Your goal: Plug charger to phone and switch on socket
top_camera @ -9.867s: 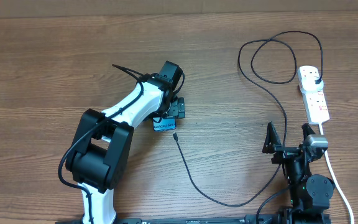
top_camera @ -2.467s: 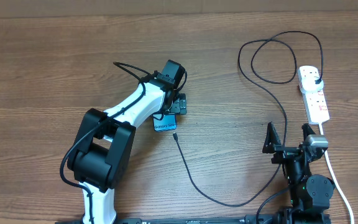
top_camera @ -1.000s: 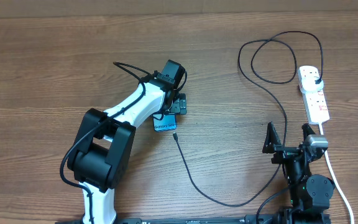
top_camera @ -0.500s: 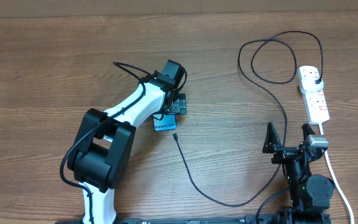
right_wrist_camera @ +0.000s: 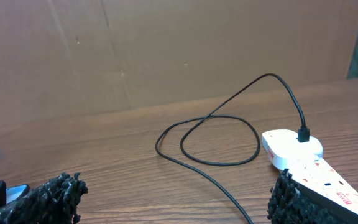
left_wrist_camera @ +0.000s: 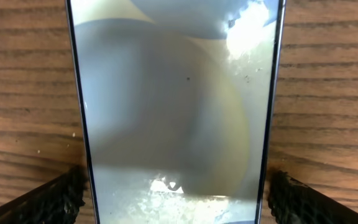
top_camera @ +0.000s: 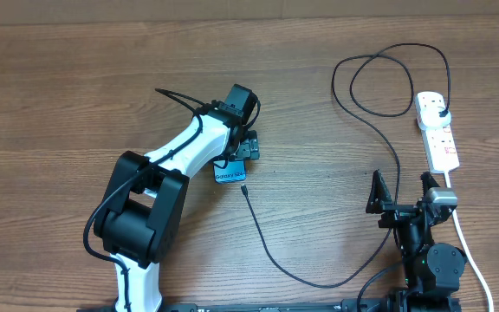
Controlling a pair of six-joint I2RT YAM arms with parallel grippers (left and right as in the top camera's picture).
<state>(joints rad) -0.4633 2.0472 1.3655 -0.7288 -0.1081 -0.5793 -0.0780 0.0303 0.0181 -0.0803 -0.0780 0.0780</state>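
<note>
The phone (top_camera: 229, 174) lies on the wooden table, its blue screen end showing below my left gripper (top_camera: 239, 156). In the left wrist view the phone (left_wrist_camera: 173, 93) fills the frame, and my left gripper (left_wrist_camera: 176, 202) has one finger at each long edge of it. The charger cable (top_camera: 267, 247) lies loose, its connector tip (top_camera: 243, 188) just below the phone and apart from it. Its plug (top_camera: 440, 108) sits in the white socket strip (top_camera: 437, 132) at the right. My right gripper (top_camera: 401, 195) is open and empty, near the front edge below the strip.
The cable makes a loop (top_camera: 388, 78) left of the strip, also seen in the right wrist view (right_wrist_camera: 210, 140). The strip's thick white cord (top_camera: 468, 247) runs down past my right arm. A cardboard wall (right_wrist_camera: 166, 50) stands behind the table.
Over the last second nothing has visibly moved. Compared with about ten seconds ago, the left gripper and the phone have shifted very slightly.
</note>
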